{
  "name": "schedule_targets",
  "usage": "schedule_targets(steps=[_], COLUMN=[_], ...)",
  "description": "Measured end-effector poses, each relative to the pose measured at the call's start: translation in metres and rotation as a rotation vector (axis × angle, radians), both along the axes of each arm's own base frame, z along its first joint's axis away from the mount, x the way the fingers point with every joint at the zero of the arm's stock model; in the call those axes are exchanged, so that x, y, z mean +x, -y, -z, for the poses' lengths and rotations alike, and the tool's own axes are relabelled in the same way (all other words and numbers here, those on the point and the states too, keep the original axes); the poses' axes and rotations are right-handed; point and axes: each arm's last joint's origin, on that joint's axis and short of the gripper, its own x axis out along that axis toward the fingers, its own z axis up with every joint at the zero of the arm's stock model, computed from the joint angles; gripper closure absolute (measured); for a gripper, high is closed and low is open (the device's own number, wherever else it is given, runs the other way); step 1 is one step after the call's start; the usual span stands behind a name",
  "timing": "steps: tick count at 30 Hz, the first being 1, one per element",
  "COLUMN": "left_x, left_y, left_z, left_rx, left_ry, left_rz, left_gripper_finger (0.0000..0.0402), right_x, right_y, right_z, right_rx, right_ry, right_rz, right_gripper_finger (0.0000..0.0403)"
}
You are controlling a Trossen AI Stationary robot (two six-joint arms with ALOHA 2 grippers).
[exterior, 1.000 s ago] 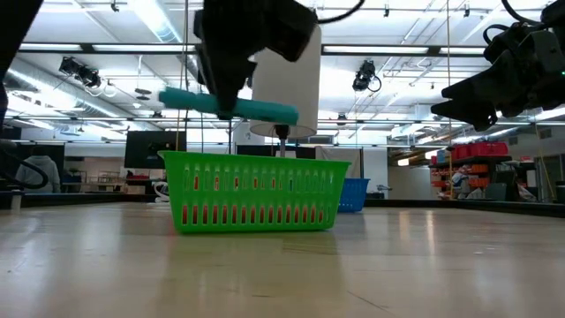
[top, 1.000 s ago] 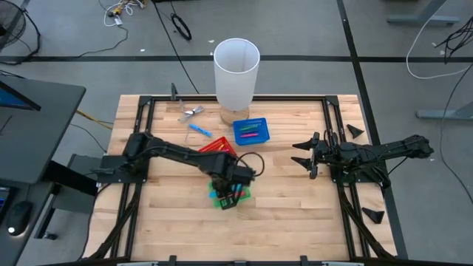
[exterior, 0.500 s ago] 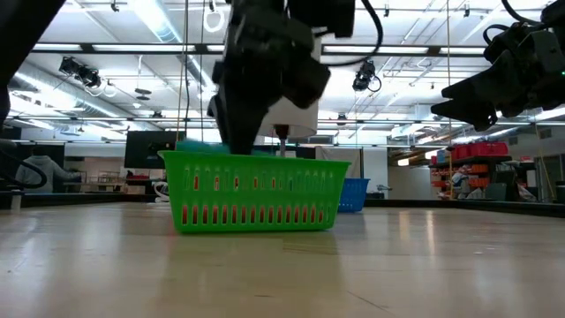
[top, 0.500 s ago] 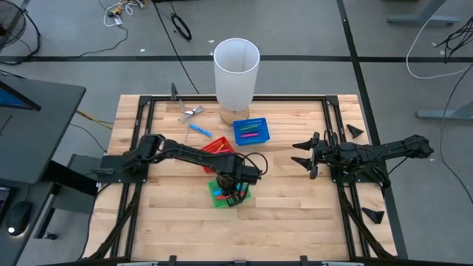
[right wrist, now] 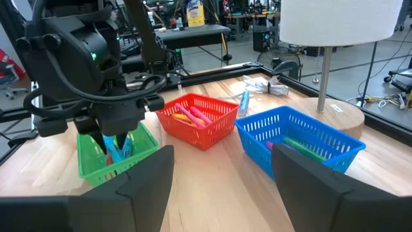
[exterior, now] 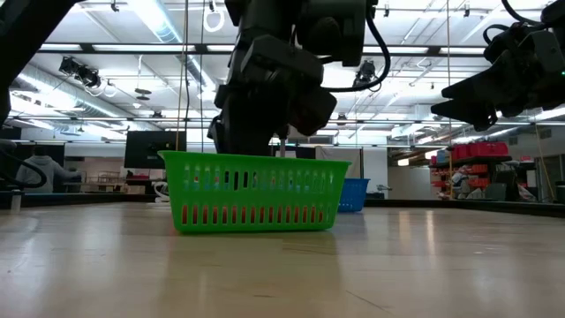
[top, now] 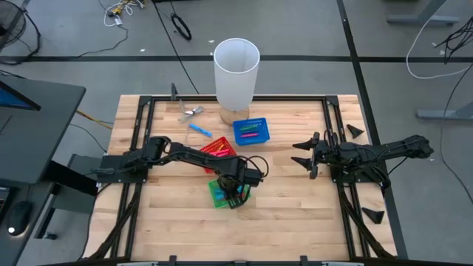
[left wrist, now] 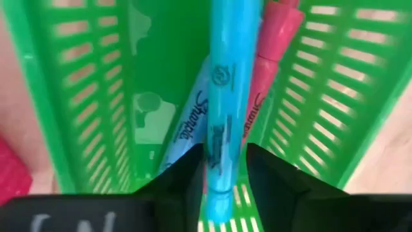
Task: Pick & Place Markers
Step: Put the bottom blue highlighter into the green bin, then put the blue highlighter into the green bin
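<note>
My left gripper [top: 235, 188] reaches down into the green mesh basket [top: 219, 195], opening around a light blue marker [left wrist: 219, 96]. Under that marker, on the basket's floor, lie another light blue marker [left wrist: 188, 125] and a pink one [left wrist: 270, 58]. The basket also shows in the low view [exterior: 256, 194], where its wall hides the fingertips. One more light blue marker [top: 198, 130] lies loose on the table behind the red basket [top: 216, 148]. The blue basket [top: 251, 131] holds several markers. My right gripper [top: 305, 158] hangs open and empty above the table's right side. My left gripper has the light blue marker's barrel [left wrist: 219, 169] loose between its two fingers [left wrist: 185, 183], one on each long side. The fingers come from above, pointing down, and lie across the marker. The marker lies level inside the green basket, over the two markers there; whether it touches them I cannot tell.
A tall white cylinder on a round wooden base [top: 236, 70] stands at the table's far edge, behind the blue basket. A silvery metal clip [top: 191, 112] lies at the far left. A black frame [top: 334, 133] runs around the tabletop.
My left gripper has gone down with the light blue marker, from above the green basket's rim into the basket, and a little toward the table's right edge. The marker has stayed level. The right arm has kept still.
</note>
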Motion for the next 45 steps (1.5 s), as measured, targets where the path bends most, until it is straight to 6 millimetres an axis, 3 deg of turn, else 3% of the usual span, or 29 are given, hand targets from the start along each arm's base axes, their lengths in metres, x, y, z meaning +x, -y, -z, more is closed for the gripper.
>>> schedule_targets(steps=[7,13,21,27,34,37,40,45], left_x=[0.001,0.009,0.011,0.006,-0.015,-0.035,-0.061,-0.105], left_y=[-0.002,-0.008,-0.018,-0.014,-0.003,-0.005,-0.019,-0.049], left_z=[-0.004,-0.026,-0.069,-0.087,-0.102,-0.115,-0.12,-0.112], left_rx=[0.007,-0.007,0.005,0.006,0.11,0.19,0.251,0.32], left_ry=[0.023,0.065,0.085,0.123,0.116,0.178,0.225,0.194], left_rz=[0.004,0.003,0.047,0.261,0.585,0.736,0.825,0.912], left_gripper_finger=[0.0213,0.0171,0.0171,0.0176,0.0177,0.0177,0.0177,0.0177], right_x=[0.0,0.0,0.0,0.0,0.0,0.0,0.0,0.0], right_y=[0.0,0.0,0.0,0.0,0.0,0.0,0.0,0.0], right_z=[0.0,0.0,0.0,0.0,0.0,0.0,0.0,0.0], right_rx=[0.0,0.0,0.0,0.0,0.0,0.0,0.0,0.0], right_ry=[0.0,0.0,0.0,0.0,0.001,0.001,0.0,0.0], right_rz=[0.0,0.0,0.0,0.0,0.0,0.0,0.0,0.0], right_gripper_finger=[0.014,0.014,0.014,0.014,0.014,0.014,0.014,0.014])
